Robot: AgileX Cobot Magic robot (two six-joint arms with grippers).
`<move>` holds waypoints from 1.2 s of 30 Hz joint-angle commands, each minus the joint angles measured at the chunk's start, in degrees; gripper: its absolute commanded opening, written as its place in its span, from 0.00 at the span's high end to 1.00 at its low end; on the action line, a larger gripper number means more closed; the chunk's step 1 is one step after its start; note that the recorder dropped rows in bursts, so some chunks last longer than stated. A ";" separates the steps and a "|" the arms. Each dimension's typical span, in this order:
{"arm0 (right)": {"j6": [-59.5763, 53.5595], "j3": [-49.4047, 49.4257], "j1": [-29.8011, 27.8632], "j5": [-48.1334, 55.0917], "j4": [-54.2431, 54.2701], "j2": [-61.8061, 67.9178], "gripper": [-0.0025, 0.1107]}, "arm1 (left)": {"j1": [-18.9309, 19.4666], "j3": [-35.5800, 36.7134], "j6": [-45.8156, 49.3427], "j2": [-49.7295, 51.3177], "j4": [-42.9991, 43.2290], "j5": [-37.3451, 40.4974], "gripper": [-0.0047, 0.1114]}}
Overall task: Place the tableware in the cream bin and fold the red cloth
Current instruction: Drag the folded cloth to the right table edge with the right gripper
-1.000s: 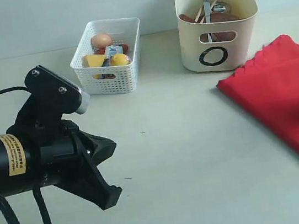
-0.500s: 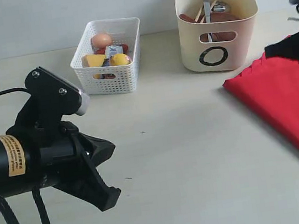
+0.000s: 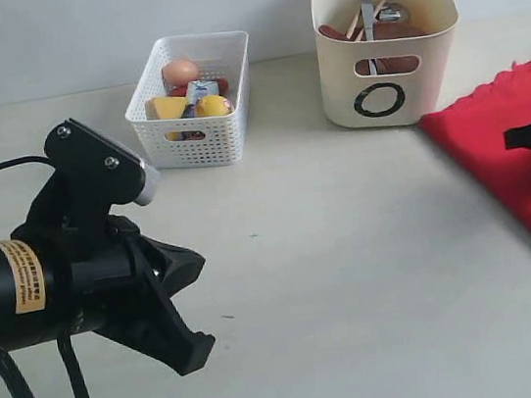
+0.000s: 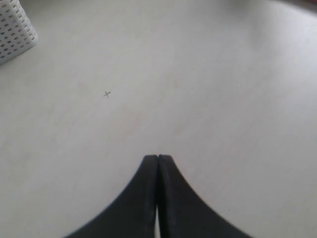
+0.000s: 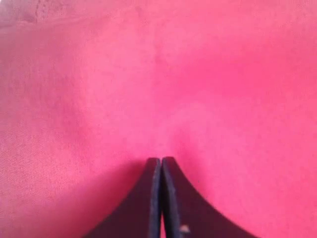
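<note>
The cream bin (image 3: 389,53) stands at the back right. Tableware (image 3: 371,18) sticks up inside it, including a metal piece and brown items. The red cloth (image 3: 512,159) lies at the table's right edge and fills the right wrist view (image 5: 148,74). My right gripper (image 3: 522,136) rests on the cloth near the frame's right edge. Its jaws (image 5: 161,159) are closed, with fabric puckered at their tips. My left gripper (image 3: 196,352) hangs over bare table at the front left, shut on nothing (image 4: 157,157).
A low white perforated basket (image 3: 195,105) with an egg, cheese and other food stands at the back centre-left. Its corner shows in the left wrist view (image 4: 15,29). The pale table (image 3: 355,275) lies between the two arms.
The red cloth's left edge has slid to the right, away from the table's middle. My right gripper rose, then dropped back onto the cloth. The left arm has not moved.
</note>
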 commanded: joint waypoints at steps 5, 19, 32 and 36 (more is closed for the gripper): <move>1.70 -0.24 -8.99 -5.67 1.00 4.49 0.98 | 0.11 0.25 -0.33 -0.40 -0.23 0.19 0.95; 5.79 -24.90 1.70 4.95 -1.40 15.40 0.98 | 0.11 0.25 -0.33 -0.40 -0.23 0.80 0.95; 3.86 -24.37 -5.38 16.90 -0.43 12.40 0.98 | 0.11 0.25 -0.33 -0.40 -0.63 1.02 0.95; 3.71 -25.70 -3.03 8.65 -0.19 15.65 0.98 | 0.11 0.25 -0.33 -0.40 -0.64 0.78 0.95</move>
